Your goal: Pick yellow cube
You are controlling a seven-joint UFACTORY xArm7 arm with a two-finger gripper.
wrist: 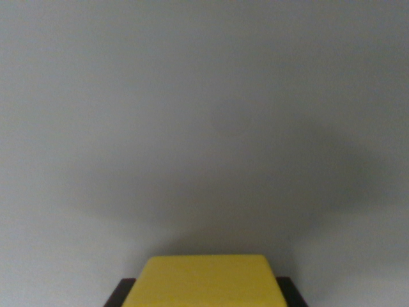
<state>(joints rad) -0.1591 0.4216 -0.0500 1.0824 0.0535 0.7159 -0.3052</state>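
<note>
No text, label or number is readable.

Cube (208, 281) apparently between fingers (121, 293), above surface (204, 96)

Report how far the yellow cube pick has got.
Done: the approach; the yellow cube sits at the bottom of the wrist view, dark finger edges on both sides. In hand: the grasp; closure cannot be told. Left: confirming the lift off the grey surface, whose shadow suggests some height.

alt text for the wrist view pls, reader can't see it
A yellow cube sits at the bottom centre of the frame, flanked by dark fingers at both lower corners. The rest is a plain grey surface carrying a soft shadow above the cube.
</note>
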